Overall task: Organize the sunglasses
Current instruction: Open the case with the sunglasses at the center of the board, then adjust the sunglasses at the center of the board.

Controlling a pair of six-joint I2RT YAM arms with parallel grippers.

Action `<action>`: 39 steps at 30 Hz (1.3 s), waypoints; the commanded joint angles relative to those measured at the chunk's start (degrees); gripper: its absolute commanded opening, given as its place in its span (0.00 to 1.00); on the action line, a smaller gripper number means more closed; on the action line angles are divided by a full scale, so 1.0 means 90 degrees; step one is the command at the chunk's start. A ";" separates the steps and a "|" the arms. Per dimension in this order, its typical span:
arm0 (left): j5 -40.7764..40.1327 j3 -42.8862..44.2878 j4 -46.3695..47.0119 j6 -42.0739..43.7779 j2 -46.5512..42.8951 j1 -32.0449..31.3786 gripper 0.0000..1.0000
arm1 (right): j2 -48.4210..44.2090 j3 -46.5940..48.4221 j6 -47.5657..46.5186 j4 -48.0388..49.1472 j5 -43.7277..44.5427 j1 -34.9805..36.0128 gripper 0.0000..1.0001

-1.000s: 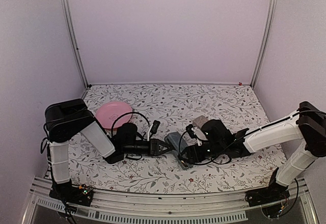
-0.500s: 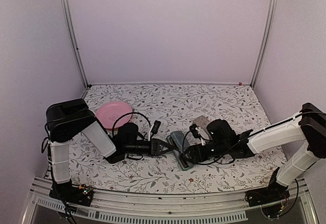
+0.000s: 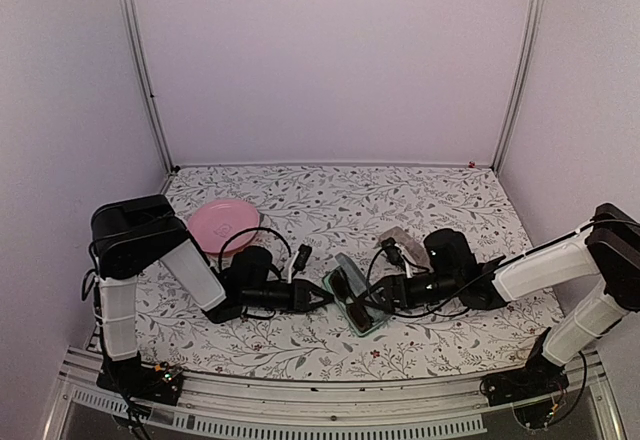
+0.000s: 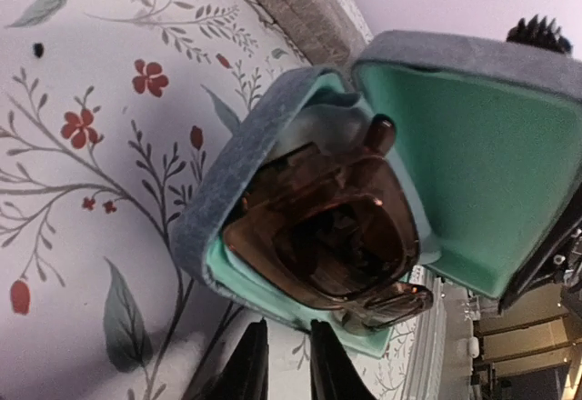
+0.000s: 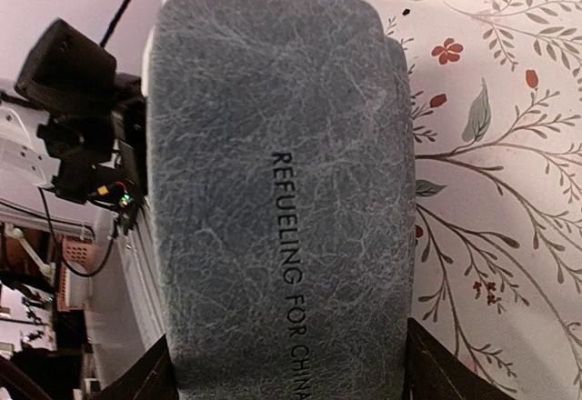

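Note:
A blue-grey case (image 4: 218, 200) with teal lining lies open on the floral table. Inside it rest the sunglasses (image 4: 327, 236), a dark-framed pair with reddish-brown lenses. In the top view the sunglasses (image 3: 350, 293) sit in the case (image 3: 362, 320) between both arms. My left gripper (image 4: 280, 364) hovers just in front of the case's near rim, its fingers a narrow gap apart and empty; the top view places this left gripper (image 3: 322, 297) left of the case. My right gripper (image 5: 291, 373) is shut on the raised lid (image 5: 273, 145), a finger on each side edge, and that right gripper (image 3: 385, 293) is right of the case.
A grey-brown case (image 3: 405, 240) lies just behind the right gripper. A pink plate (image 3: 223, 225) sits at the left, behind the left arm. The table's front rail (image 3: 320, 400) runs close below the case.
The right gripper has drawn back to the right and swung the case lid up, baring the sunglasses inside. The left gripper's fingers have narrowed.

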 commanded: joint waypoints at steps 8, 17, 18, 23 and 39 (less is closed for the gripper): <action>-0.0281 -0.0238 -0.0392 0.0378 0.0051 0.0156 0.03 | 0.0111 0.0022 0.0347 0.0247 -0.0198 -0.0172 0.20; -0.0222 -0.0266 -0.0440 0.0513 -0.0405 0.0157 0.06 | 0.0235 0.0386 -0.0012 -0.0649 0.0409 -0.0174 0.20; -0.0202 -0.0281 -0.0385 0.0528 -0.0427 0.0159 0.06 | 0.0257 0.0402 -0.0032 -0.0689 0.0430 -0.0172 0.20; -0.0016 -0.0238 -0.0109 0.0565 -0.0920 0.0162 0.10 | 0.0335 0.0433 -0.0080 -0.0735 0.0469 -0.0168 0.20; 0.0196 0.0726 0.0174 0.0506 0.0165 0.0017 0.13 | 0.0351 0.0478 -0.0130 -0.0730 0.0449 -0.0173 0.20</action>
